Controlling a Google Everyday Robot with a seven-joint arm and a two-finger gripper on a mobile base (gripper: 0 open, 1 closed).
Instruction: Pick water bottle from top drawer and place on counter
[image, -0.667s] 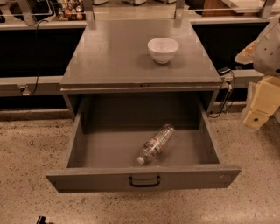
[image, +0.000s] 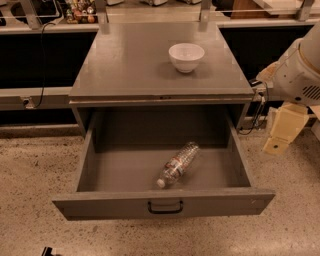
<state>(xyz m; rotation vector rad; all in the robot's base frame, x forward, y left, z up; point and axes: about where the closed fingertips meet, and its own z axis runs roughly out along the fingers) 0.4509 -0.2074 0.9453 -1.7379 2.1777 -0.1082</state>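
The end effector (image: 278, 136) is seen at the frame's right edge; it is released. The water bottle (image: 177, 165) is laid sideways in the open top drawer (image: 100, 204), lower centre. Judged light, crushable and roll-prone, it is best gripped across its ribbed middle.

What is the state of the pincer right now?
Pincer: right of the open drawer, outside it; open. Not holding the bottle, which lies in the drawer.
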